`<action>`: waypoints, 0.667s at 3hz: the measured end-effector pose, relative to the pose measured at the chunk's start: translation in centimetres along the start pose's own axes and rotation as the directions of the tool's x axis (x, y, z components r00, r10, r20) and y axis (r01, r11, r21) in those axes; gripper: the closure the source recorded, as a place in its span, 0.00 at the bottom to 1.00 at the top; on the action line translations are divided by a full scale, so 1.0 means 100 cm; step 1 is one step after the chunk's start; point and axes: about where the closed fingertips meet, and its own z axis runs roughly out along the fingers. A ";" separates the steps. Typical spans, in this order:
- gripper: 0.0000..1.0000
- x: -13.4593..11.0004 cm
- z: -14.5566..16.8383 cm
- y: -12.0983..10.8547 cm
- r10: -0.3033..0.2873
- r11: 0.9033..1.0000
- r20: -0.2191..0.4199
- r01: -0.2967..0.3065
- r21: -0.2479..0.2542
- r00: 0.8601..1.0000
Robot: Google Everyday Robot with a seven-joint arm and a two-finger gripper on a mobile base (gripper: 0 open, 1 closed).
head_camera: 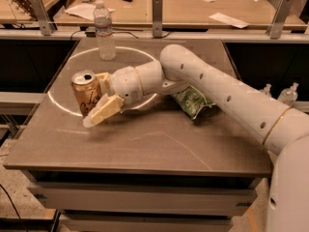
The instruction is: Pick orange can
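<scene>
The orange can [82, 87], tan-orange with dark cursive lettering and a silver top, stands upright on the left part of the brown table [145, 146]. My gripper [94, 99] reaches it from the right, at the end of the white arm. It is open, with one cream finger in front of the can and the other behind it, so the can sits between the jaws. The front finger [102, 112] covers the can's lower right side.
A clear plastic water bottle [104, 30] stands at the back left of the table. A green-and-white snack bag [192, 100] lies under my arm, right of centre. A bench with papers and metal posts runs behind the table. More bottles [288, 94] sit lower at the right.
</scene>
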 end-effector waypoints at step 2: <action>0.64 0.011 0.010 0.001 0.052 0.996 -0.004 -0.052 -0.070 0.999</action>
